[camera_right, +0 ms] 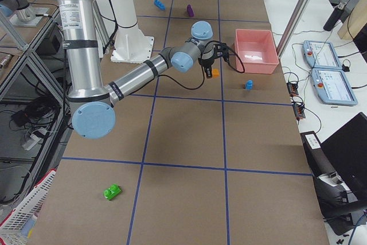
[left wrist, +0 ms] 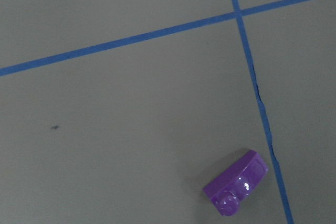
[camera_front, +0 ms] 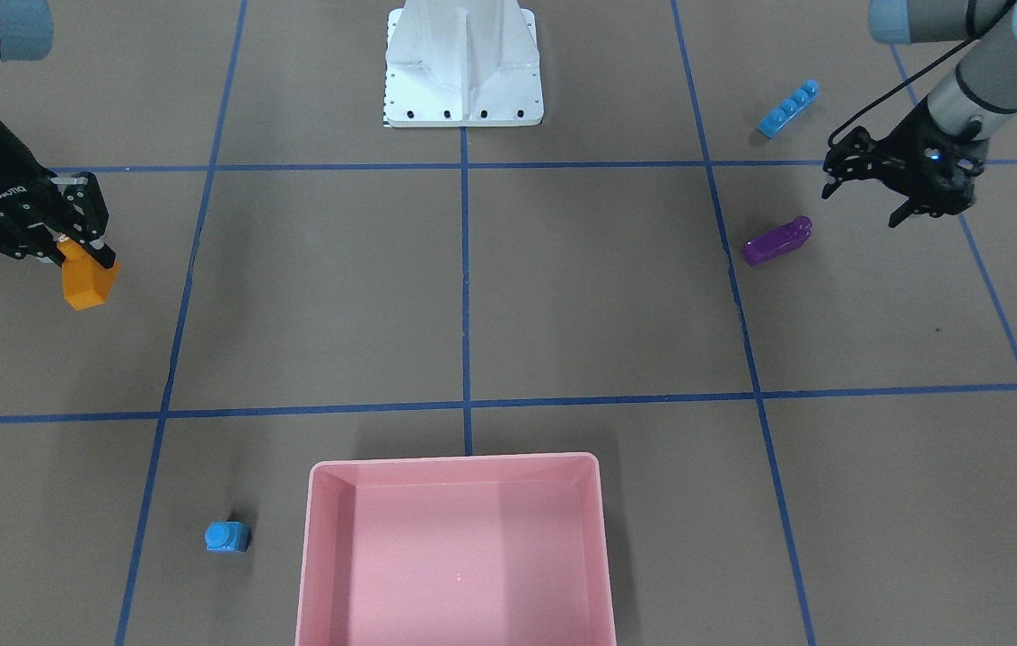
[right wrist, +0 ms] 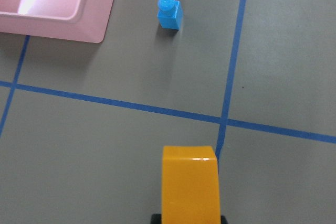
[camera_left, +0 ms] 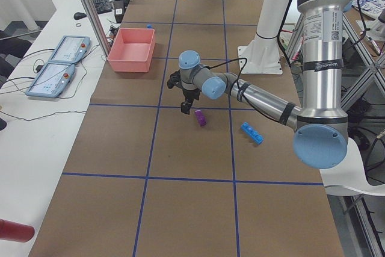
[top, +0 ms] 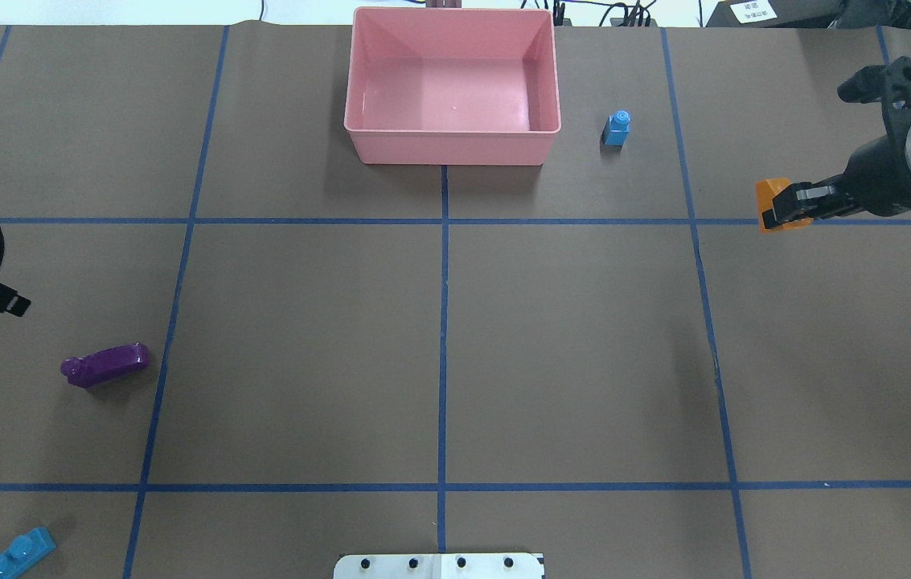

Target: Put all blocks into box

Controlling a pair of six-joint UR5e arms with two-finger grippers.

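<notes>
Two arms reach well above the brown paper table (camera_front: 562, 314); the right gripper (camera_front: 82, 247), angled in from the side, pinches the glossy orange block (camera_front: 88, 280), well apart from the box (camera_front: 320, 556); the left gripper (camera_front: 861, 206) hangs with its fingers spread around nothing, near the long purple block (camera_front: 775, 240) lying on its side; the shallow pink box is smooth with a rounded rim; the small light-blue cube (camera_front: 227, 536) stands near it; the studded light-blue bar (camera_front: 788, 109) and green block (camera_right: 112, 191) lie far off.
</notes>
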